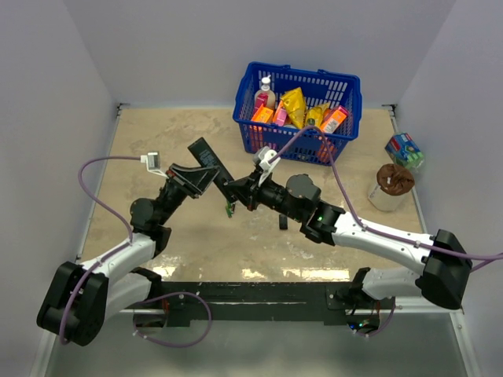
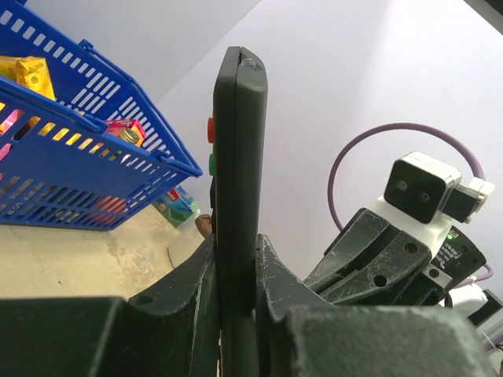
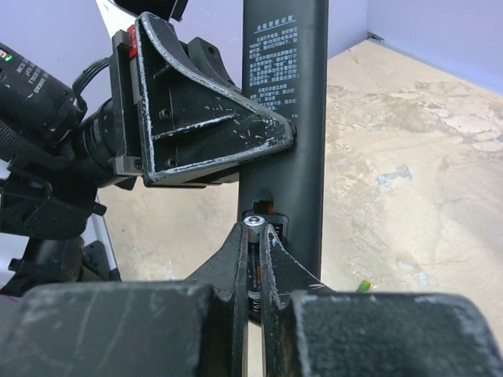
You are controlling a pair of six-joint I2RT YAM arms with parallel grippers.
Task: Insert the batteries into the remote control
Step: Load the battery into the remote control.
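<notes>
Above the beige worktop (image 1: 157, 141), left jaws clamp the remote control (image 2: 236, 157) while right jaws pinch a battery (image 3: 253, 229) at its slot (image 3: 273, 216), which probably needs careful alignment next.

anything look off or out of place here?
Nothing spilled or damaged. Among the loose items: a small black piece on the table beside the right arm, possibly the battery cover, too small to tell. Left gripper clamps the remote control; right gripper pinches a battery.

1. The left claw (image 1: 204, 177) and right claw (image 1: 234, 192) are crowding the middle around the raised remote control (image 1: 206, 155).
2. The blue basket (image 1: 251, 133) is blocking the back, just right of the middle.
3. The bench (image 1: 134, 141) is lying open far left.
</notes>
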